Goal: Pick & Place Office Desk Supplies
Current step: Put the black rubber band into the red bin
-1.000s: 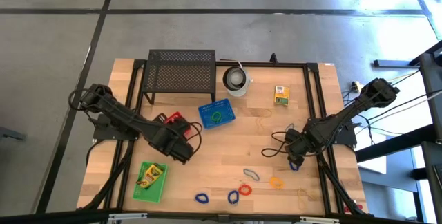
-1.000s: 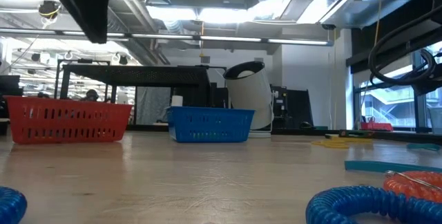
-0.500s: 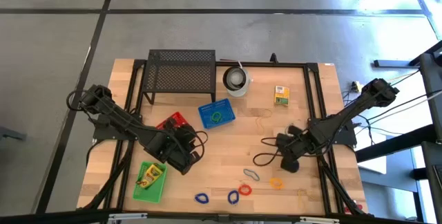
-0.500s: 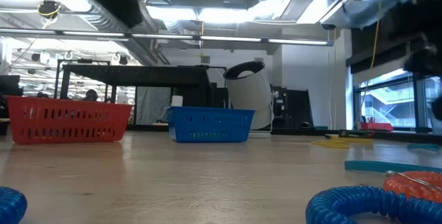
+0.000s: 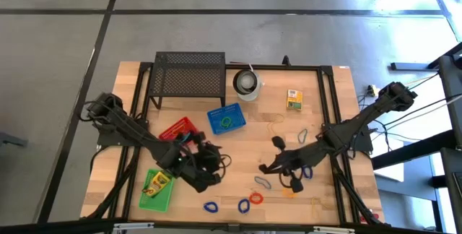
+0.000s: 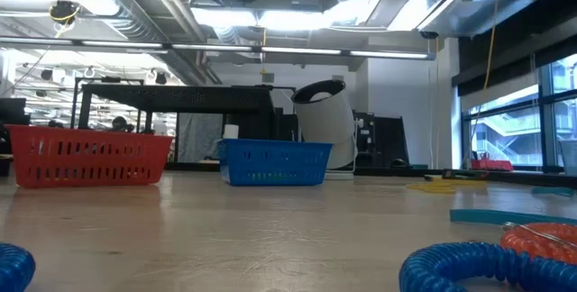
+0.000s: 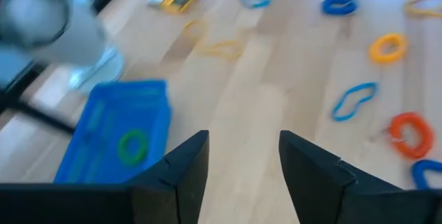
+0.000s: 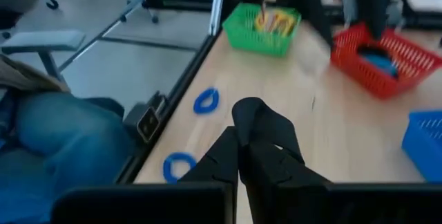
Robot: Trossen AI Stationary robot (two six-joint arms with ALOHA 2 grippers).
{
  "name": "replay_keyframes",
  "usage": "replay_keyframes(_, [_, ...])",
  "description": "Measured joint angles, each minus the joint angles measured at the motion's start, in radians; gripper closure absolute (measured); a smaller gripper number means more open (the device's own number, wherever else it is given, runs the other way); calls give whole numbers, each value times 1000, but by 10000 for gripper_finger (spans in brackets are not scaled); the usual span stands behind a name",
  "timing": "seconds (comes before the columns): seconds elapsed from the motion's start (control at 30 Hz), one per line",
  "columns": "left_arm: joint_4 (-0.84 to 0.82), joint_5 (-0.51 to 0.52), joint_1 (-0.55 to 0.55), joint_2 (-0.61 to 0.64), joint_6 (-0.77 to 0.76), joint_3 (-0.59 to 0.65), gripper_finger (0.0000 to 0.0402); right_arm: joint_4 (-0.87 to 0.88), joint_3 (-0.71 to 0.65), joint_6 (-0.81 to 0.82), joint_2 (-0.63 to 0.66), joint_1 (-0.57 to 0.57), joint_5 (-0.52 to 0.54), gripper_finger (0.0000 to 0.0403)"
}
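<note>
The thin coloured loops, a grey one, an orange one and a red one, are strewn on the wooden desk. The right pincer is clenched empty just beside them (a sweep could scatter them). The left pincer, released, is held near; the arms could collide.

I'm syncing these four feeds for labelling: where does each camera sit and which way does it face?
High: overhead, straight down on the table; both arms show.
Low: at tabletop height, facing the red basket and blue basket; left gripper just visible at the top edge.
Left wrist: past open left gripper at the blue basket.
Right wrist: past shut right gripper toward the green basket.
Shared: the blue basket, in all four views.
</note>
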State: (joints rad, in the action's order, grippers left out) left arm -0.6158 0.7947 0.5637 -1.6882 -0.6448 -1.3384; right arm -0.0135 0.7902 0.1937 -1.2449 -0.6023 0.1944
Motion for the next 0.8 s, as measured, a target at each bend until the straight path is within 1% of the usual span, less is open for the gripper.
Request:
replay_keyframes(0.27, [323, -4, -3, -78, 356, 0, 194, -68, 1, -26, -21, 43, -5, 388])
replay_keyframes(0.5, [538, 25, -25, -145, 584, 0, 174, -208, 1, -74, -116, 87, -109, 388])
replay_keyframes(0.6, [612, 16, -35, -163, 650, 0, 174, -233, 1, -75, -145, 104, -114, 387])
replay_keyframes(0.67, [636, -15, -36, -170, 674, 0, 176, -244, 1, -75, -158, 113, -116, 387])
replay_keyframes(0.73, [645, -52, -42, -171, 671, 0, 177, -254, 1, -79, -167, 119, -117, 387])
replay_keyframes(0.8, [646, -88, -49, -170, 634, 0, 178, -256, 1, -88, -169, 125, -127, 387])
